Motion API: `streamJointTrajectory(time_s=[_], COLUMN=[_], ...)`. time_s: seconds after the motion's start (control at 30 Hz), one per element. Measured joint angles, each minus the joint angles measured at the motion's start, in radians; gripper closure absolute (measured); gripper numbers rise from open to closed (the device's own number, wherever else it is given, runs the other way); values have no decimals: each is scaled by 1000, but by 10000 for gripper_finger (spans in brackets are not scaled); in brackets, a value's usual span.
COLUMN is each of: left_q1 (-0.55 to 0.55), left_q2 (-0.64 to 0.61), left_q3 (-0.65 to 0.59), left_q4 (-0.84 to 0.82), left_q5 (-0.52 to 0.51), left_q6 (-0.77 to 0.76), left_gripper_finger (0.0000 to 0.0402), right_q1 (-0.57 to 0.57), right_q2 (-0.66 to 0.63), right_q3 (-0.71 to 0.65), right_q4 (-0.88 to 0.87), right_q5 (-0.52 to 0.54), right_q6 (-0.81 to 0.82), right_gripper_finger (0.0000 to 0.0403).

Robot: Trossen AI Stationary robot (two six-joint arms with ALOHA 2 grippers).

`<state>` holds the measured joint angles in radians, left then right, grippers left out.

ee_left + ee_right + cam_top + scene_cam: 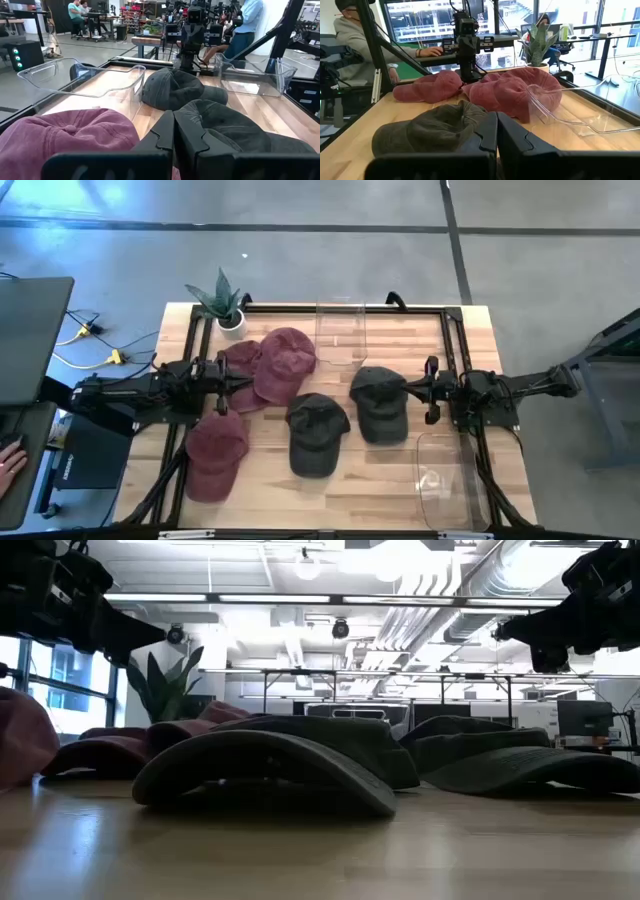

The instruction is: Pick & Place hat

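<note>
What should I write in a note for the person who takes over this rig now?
Left gripper: shut, empty, raised over the red hats on the table's left.
Right gripper: shut, empty, raised beside the right dark hat.
Hats: three red ones, one near the plant, one beside it under the left gripper, one at the front left. Two dark ones, the other in the middle.
Bins: one clear bin at the back, one at the front right, both without hats.
Done: nothing placed yet.
Left: all five hats are still on the table.
</note>
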<state>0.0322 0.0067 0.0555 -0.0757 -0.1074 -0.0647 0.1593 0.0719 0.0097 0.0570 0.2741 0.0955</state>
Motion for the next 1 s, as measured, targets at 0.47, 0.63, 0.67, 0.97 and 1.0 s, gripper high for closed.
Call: streamJointTrajectory(time_s=[0.47,0.63,0.67,0.97,1.0], left_q1=[0,0,0,0,0], left_q2=[2,62,83,405,443], left_q3=[0,-3,-2,46,68], left_q4=[8,183,221,418,412], left_q5=[1,19,27,-1,-4], left_q6=[-7,31,36,83,84], left_gripper_finger=[402,402,402,402,402], right_q1=[0,20,30,93,96], right_q2=[6,105,142,608,664], right_q3=[0,0,0,181,209], right_q4=[45,357,400,494,494], right_q5=[35,-40,-40,68,65], right_q6=[33,4,-2,-9,-9], right_gripper_finger=[403,403,403,402,402])
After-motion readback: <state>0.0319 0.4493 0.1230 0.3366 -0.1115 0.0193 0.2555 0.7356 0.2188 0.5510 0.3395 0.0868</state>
